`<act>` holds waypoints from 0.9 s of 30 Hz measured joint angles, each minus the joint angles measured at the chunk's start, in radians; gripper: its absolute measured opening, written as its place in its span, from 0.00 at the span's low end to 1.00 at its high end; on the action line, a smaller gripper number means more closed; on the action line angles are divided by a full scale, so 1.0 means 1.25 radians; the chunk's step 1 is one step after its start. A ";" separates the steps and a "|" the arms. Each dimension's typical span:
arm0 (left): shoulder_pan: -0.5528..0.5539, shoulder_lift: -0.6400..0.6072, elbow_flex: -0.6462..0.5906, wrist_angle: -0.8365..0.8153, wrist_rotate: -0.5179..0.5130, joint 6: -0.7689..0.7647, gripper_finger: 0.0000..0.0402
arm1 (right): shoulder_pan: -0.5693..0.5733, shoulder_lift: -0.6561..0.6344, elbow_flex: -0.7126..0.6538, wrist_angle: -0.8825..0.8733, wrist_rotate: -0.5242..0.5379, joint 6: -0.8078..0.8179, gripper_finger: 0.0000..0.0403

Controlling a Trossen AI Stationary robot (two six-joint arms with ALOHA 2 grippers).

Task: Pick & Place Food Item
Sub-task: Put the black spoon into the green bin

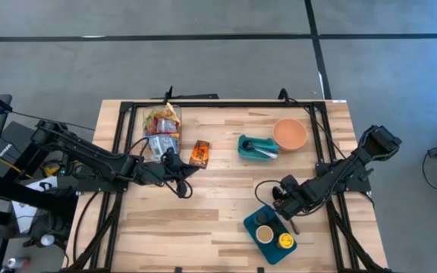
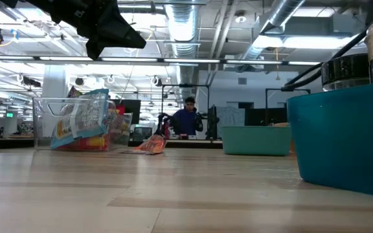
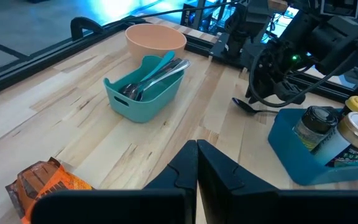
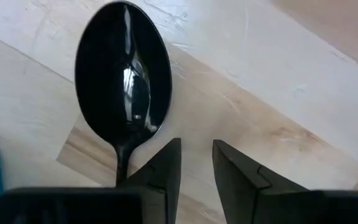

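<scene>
The orange snack packet point(image 1: 199, 153), light, crinkly and slippery, lies at one o'clock of the clenched, empty left gripper point(image 1: 174, 161); pinch its middle. Right gripper point(image 4: 194, 163): slightly parted, empty.

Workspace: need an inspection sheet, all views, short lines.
Surface: wood table, bare at centre.
Job's things: orange snack pack loose beside clear snack bin.
Clutter: teal caddy with utensils; pink bowl; blue tray holding jars; black spoon on the wood.
Grippers: left gripper shut, empty, near the snack pack; right gripper low beside the spoon's handle by the tray, jaws slightly apart, grip on the spoon not clear.
Cables: loops beside both arms.
Surroundings: person far behind the table.
</scene>
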 joint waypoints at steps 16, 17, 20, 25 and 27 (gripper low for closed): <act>0.000 0.000 0.000 0.001 0.000 0.000 0.00 | 0.032 -0.001 0.036 0.054 -0.001 -0.027 0.21; 0.000 0.000 0.000 0.001 0.000 0.000 0.00 | 0.033 -0.001 0.037 0.060 -0.001 -0.027 0.21; 0.000 0.000 0.000 0.001 0.000 0.000 0.00 | 0.033 -0.001 0.037 0.052 -0.001 -0.023 0.21; 0.000 0.000 0.000 0.001 0.000 0.000 0.00 | 0.031 -0.001 0.036 0.034 0.002 -0.022 0.21; 0.000 0.000 0.000 0.001 0.000 0.000 0.00 | 0.031 -0.001 0.036 0.035 0.002 -0.021 0.21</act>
